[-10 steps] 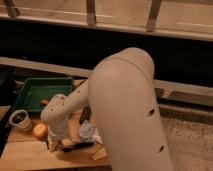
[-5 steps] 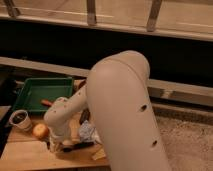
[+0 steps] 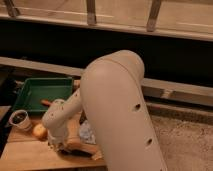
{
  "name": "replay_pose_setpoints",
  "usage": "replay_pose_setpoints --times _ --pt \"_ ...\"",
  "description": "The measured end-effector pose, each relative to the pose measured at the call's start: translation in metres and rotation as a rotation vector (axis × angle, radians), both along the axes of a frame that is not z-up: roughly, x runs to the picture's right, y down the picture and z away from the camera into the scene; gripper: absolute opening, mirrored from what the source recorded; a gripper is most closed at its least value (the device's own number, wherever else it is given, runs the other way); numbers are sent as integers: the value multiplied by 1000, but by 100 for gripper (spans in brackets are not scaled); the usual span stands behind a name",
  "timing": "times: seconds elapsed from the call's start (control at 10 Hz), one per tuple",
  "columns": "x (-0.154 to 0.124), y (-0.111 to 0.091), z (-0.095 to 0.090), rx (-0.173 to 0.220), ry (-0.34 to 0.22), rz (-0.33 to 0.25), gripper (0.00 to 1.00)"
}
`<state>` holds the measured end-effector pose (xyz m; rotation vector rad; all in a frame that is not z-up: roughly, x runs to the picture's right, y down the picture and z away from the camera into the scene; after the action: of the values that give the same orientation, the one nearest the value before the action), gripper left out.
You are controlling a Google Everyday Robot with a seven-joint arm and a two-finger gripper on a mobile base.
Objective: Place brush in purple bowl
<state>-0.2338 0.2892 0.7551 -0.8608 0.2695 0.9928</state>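
The pincer (image 3: 66,146) is low over the near left part of the wooden table (image 3: 25,156), pointing down from the pale wrist. Whether it stands wide or narrow cannot be told, nor whether it holds anything. A dark strip (image 3: 78,151) lies on the table just under it and a little to its right; it may be the brush, but this is not clear.

Just left of the pincer sits a round yellow-orange thing (image 3: 40,131), and further left a small round plastic cup, pale at the rim and dark inside. It does not look like the purple bowl. To the right of the pincer, partly behind the arm, is a crumpled pale bluish thing (image 3: 88,133).

Further back on the left stands a green tray (image 3: 42,81) with a small orange piece (image 3: 46,102) lying in it.

The robot's thick cream arm (image 3: 117,110) fills the middle and hides much of the table. To the right is a speckled floor (image 3: 187,142), and a dark wall runs across the far side.
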Motion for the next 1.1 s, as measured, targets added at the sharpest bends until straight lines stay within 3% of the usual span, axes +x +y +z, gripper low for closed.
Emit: replay_pose_setpoints --times 0.1,0.4,1.1 --pt "-2 2 1 -1 -2 -4 3" --pt "-4 0 2 5 -7 -7 0" --pt "32 -74 0 97 32 62 0"
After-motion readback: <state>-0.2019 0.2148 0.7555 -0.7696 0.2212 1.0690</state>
